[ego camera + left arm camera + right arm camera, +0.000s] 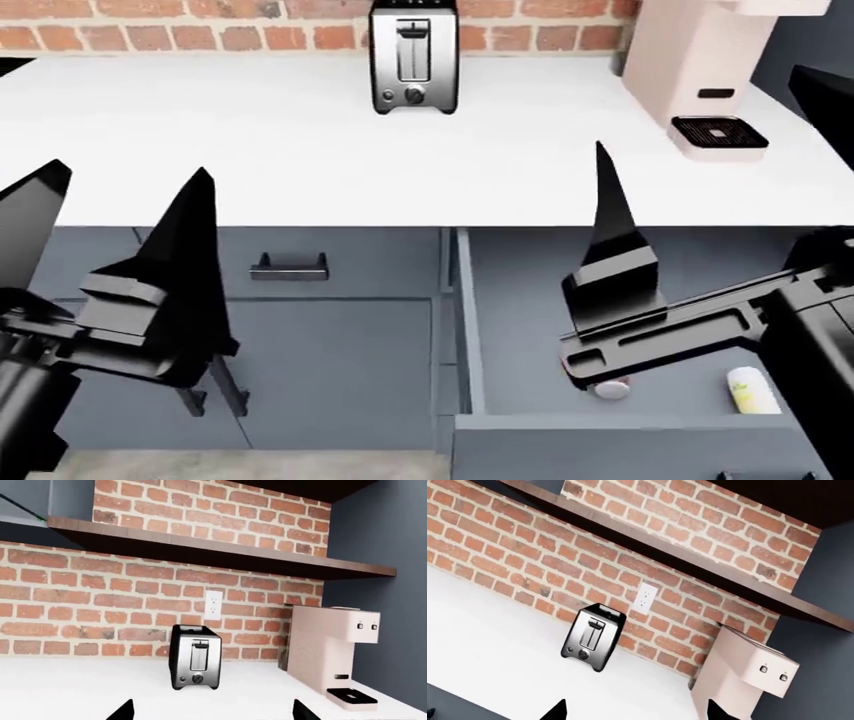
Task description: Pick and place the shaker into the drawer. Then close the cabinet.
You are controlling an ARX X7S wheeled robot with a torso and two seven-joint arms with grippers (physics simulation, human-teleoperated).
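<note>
Shaker [611,388] lies in open drawer [470,330]; both grippers, left [114,215] and right [721,160], spread wide, empty. Push drawer front squarely.

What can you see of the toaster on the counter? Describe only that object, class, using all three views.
The toaster is a small upright box with shiny metal-looking sides, a black top and a black base. Its front carries a tall dark slot with a lever in it and two round knobs beneath. It stands upright on the white countertop, near the brick wall, just beside and below a white wall socket. Nothing but the counter touches it; the pink coffee machine stands apart from it.
</note>
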